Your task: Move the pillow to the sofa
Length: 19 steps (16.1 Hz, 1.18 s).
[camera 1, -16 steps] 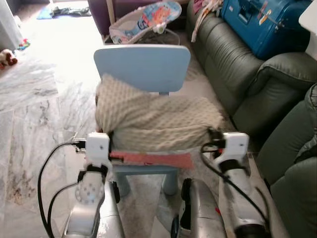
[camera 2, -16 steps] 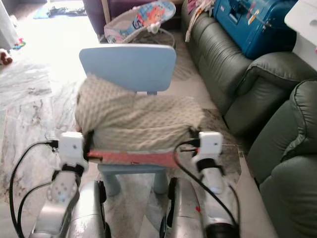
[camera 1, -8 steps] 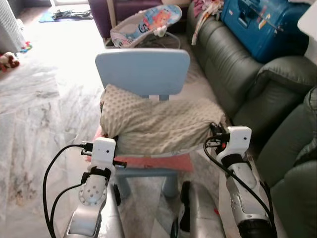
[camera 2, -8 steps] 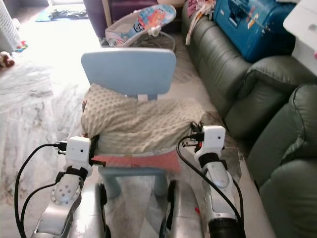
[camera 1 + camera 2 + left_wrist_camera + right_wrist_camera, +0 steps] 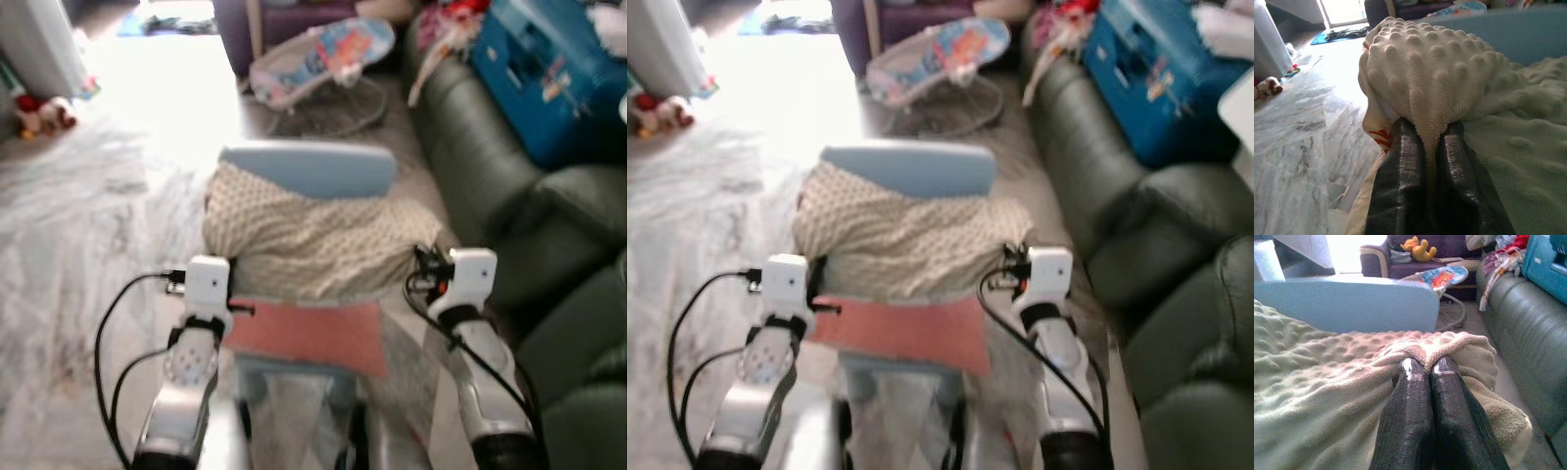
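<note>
Nearest, both grippers pinch the pillow [image 5: 313,240]: the left gripper [image 5: 1426,142] is clamped on its bumpy left corner, and the right gripper [image 5: 1424,369] has its fingers pressed together on a fold at the right edge. The head views show something pink lying on the blue chair [image 5: 309,168] below it. Beyond, at right, is the green sofa [image 5: 470,137].

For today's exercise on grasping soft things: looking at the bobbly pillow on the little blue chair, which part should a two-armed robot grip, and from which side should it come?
Grip the pillow at its two short ends, coming from the chair's open front, since the backrest blocks the far side. The soft cover bunches into folds that narrow fingers can pinch, as the left gripper and right gripper do here.
</note>
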Motion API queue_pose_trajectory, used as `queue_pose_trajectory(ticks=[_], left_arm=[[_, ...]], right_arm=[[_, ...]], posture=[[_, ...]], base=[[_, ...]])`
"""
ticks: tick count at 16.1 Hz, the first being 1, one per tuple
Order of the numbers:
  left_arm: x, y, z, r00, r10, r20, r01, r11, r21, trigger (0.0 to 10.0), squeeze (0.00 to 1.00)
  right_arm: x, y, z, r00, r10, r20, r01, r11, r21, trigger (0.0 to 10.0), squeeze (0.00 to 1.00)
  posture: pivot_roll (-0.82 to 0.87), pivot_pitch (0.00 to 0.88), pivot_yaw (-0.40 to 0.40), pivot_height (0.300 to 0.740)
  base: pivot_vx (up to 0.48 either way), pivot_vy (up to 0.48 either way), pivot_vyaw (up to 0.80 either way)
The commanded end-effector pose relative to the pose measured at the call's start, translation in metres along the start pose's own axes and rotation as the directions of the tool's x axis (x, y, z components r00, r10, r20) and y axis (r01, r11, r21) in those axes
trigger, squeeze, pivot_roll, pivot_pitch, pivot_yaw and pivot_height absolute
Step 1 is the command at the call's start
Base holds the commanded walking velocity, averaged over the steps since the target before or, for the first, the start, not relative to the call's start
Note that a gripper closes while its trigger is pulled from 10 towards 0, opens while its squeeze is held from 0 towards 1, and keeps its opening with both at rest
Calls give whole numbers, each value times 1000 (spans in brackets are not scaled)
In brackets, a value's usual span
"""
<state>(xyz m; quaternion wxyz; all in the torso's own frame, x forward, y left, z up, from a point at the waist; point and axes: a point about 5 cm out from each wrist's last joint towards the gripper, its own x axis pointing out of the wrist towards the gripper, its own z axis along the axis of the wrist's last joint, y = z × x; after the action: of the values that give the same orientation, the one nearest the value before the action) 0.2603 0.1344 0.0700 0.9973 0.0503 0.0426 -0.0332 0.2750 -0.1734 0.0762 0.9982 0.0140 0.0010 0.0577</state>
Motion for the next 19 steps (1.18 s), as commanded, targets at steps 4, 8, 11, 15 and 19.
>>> queue_pose_trajectory(ticks=[4,8,11,15,19], left_arm=[[7,-11,13,997,-68,30,69,997,-35,10000,0],[8,-16,19,992,-108,65,111,992,-51,10000,0],[6,-24,15,987,-153,42,156,985,-77,10000,0],[8,-25,18,988,-147,44,150,984,-96,10000,0],[6,-30,18,983,-178,52,183,977,-107,10000,0]], right_arm=[[7,4,12,999,20,42,-20,1000,-1,10000,0],[7,7,12,999,32,40,-32,999,-3,10000,0],[6,2,11,999,14,33,-14,1000,8,10000,0],[7,4,10,1000,10,23,-11,1000,16,10000,0],[4,1,3,1000,-2,-10,2,1000,9,10000,0]], posture=[[58,0,-39,740],[56,0,-41,740],[45,0,-33,740],[43,0,-33,740],[36,0,-29,740]], base=[[0,0,0],[0,0,0],[0,0,0],[0,0,0],[0,0,0]])
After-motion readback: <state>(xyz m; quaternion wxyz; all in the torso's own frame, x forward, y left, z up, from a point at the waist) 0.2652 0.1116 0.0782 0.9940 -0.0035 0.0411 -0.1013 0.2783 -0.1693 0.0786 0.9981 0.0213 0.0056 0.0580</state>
